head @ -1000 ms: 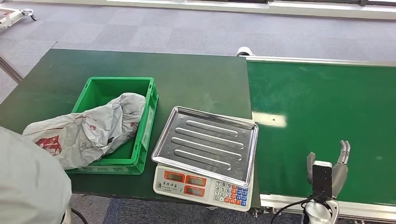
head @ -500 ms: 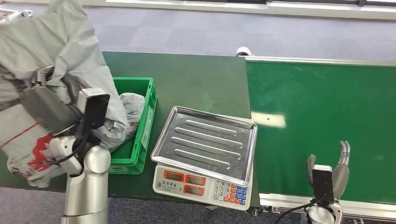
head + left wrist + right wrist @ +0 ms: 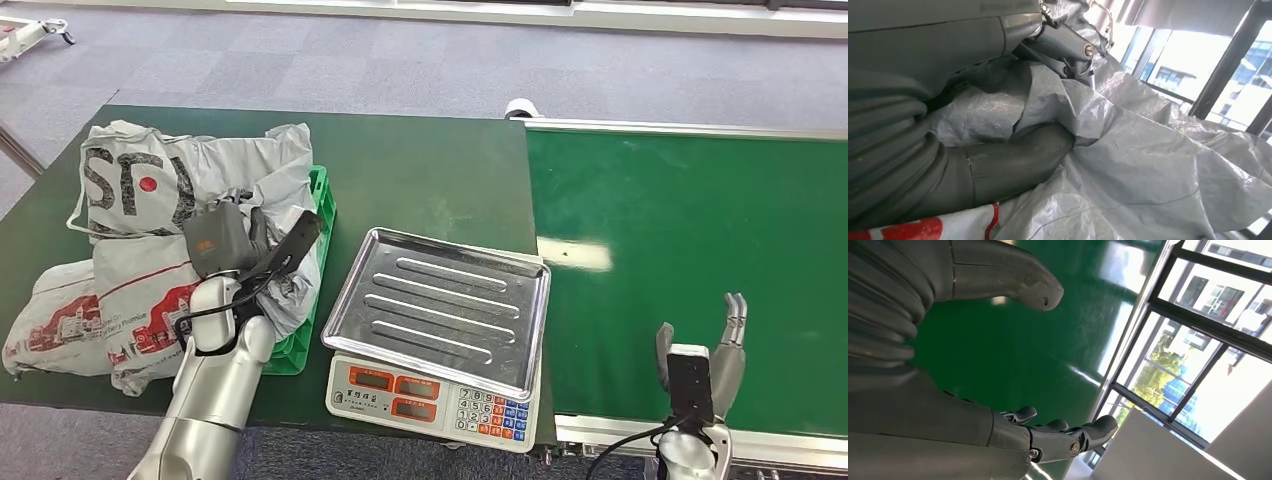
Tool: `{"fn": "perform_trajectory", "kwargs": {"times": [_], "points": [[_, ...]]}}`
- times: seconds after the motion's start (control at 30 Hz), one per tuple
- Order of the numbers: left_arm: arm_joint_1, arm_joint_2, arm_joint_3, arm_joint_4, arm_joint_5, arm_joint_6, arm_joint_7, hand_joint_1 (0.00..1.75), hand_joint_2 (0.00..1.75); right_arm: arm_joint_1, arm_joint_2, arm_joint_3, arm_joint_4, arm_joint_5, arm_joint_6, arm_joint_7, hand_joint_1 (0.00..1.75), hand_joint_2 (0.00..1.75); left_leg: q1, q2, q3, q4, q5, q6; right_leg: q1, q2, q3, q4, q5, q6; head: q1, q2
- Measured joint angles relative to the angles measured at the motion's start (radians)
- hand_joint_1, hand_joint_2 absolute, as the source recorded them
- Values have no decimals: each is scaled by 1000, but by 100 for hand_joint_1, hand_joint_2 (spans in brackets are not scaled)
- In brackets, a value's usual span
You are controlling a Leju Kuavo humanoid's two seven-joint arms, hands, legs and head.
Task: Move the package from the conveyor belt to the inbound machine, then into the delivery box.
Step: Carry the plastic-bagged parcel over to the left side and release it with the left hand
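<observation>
Two grey packages (image 3: 150,250) heaped over green delivery box (image 3: 318,215), left of frame. Left hand (image 3: 225,240) gripping top package. Right hand (image 3: 700,365) lower right above conveyor belt (image 3: 690,220), fingers spread, holding nothing.

The package (image 3: 190,180) is grey-white plastic with large dark lettering and a red dot on its far part, red print on a second grey bag (image 3: 90,320) nearer. The delivery box (image 3: 318,215) is bright green. The conveyor belt (image 3: 690,220) on the right is green; the scale (image 3: 430,400) is white with orange displays under a silver tray (image 3: 440,305).
</observation>
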Motion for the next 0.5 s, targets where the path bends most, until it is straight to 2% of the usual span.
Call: {"fn": "perform_trajectory", "kwargs": {"times": [0.03,0.13,0.17,0.23,0.37,0.5], "points": [[-4,6,-1,17,-2,-4,4,161,175,-1,0,0,2,2,0,0,0,175,0,0,0,0,0,0,0,0,0,0,0,0,0,0],[-15,18,-1,64,3,-9,6,32,175,-4,0,0,8,6,3,0,0,175,0,0,0,0,0,0,0,0,0,0,0,0,0,0],[-21,21,-1,82,8,-8,5,1,175,-5,1,0,10,7,3,0,0,175,0,0,0,0,0,0,0,0,0,0,0,0,0,0],[-35,27,-1,119,20,7,3,0,175,-10,2,0,14,8,5,0,0,175,0,0,0,0,0,0,0,0,0,0,0,0,0,0],[-56,33,0,181,41,95,-3,0,0,-21,4,0,22,11,10,0,0,175,0,0,0,0,0,0,0,0,1,0,0,0,0,0],[-53,28,31,182,87,223,-91,0,0,-23,12,0,28,18,6,0,0,175,0,0,0,0,0,0,0,0,0,0,0,0,0,0]]}}
